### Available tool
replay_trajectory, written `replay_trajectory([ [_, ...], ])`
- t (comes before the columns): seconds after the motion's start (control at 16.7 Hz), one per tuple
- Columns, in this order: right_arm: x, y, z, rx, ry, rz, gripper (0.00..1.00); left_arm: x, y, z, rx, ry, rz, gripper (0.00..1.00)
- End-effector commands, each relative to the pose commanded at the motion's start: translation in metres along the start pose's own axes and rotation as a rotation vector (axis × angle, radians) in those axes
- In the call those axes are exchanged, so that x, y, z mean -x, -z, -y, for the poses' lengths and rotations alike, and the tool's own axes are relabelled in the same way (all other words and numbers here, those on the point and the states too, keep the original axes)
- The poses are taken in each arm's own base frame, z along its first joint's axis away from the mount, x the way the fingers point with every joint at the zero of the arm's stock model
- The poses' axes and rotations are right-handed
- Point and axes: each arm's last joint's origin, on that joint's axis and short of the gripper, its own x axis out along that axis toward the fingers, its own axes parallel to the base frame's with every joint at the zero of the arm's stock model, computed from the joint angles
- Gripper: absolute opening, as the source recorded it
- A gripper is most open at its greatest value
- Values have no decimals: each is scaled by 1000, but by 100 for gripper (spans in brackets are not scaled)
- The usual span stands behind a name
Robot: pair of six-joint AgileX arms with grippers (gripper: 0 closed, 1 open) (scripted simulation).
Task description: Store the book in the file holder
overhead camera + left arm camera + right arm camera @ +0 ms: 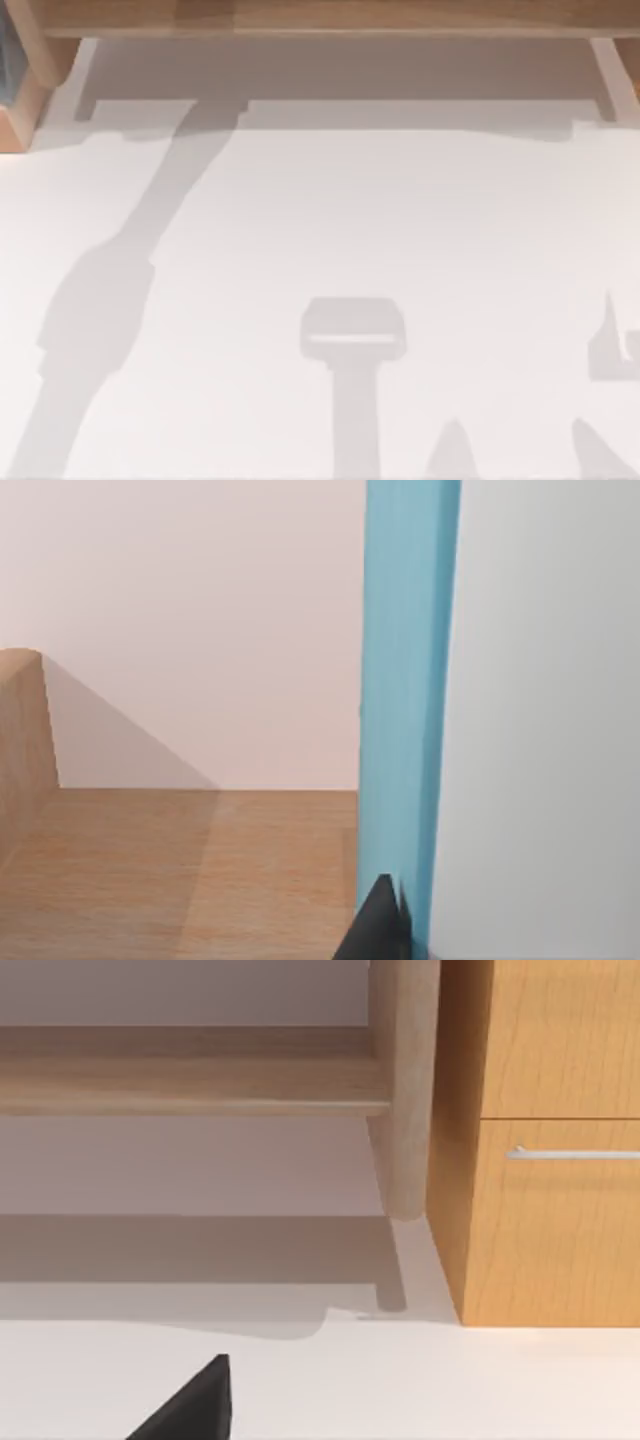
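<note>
Book (405,710), blue, stands upright at the left tool's (385,920) dark fingertip above a wooden surface; right tool (190,1405) hovers over the white worktop (400,220). Neither grip can be told.

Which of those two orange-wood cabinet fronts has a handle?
The front that meets the white tabletop: a silver bar handle runs along it. The other front is plain.

The table (330,220) is plain white with grey shadows. The shelf (320,15) is light wood-grain, the drawers (560,1140) orange wood-grain. The book (405,680) is light blue; the fingertip (380,925) black.
</note>
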Motion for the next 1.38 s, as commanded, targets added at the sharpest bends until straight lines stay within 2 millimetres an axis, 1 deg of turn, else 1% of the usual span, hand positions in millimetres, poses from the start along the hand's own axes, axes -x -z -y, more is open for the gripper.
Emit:
replay_trajectory([
  [0.12, 0, 0, 0, 0, 0, 0, 100, 1, -1, -1, -1, -1, 2, 0],
  [0.18, 0, 0, 0, 0, 0, 0, 100, 3, -5, -3, 0, 1, 12, 0],
  [0.24, 0, 0, 0, 0, 0, 0, 100, 7, -11, -8, -1, 3, 29, 0],
  [0.36, 0, 0, 0, 0, 0, 0, 100, 17, -28, -28, -15, -11, 80, 0],
  [0.42, 0, 0, 0, 0, 0, 0, 100, 21, -35, -43, -31, -30, 109, 0],
  [0.54, 0, 0, 0, 0, 0, 0, 100, 26, -46, -84, -91, -103, 165, 0],
  [0.66, 0, 0, 0, 0, 0, 0, 100, 27, -44, -134, -186, -208, 189, 0],
  [0.72, 0, 0, 0, 0, 0, 0, 100, 26, -37, -161, -247, -266, 182, 0],
  [0.78, 0, 0, 0, 0, 0, 0, 100, 25, -25, -189, -317, -323, 157, 0],
  [0.9, 0, 0, 0, 0, 0, 0, 100, 25, 8, -249, -475, -428, 72, 0],
  [0.96, 0, 0, 0, 0, 0, 0, 100, 29, 27, -278, -559, -473, 16, 0],
  [1.08, 0, 0, 0, 0, 0, 0, 100, 43, 71, -332, -731, -531, -118, 0],
  [1.2, 0, 0, 0, 0, 0, 0, 100, 62, 122, -374, -899, -533, -272, 0],
  [1.26, 0, 0, 0, 0, 0, 0, 100, 74, 148, -391, -978, -515, -346, 0],
  [1.38, 0, 0, 0, 0, 0, 0, 100, 98, 197, -413, -1119, -444, -471, 0],
])
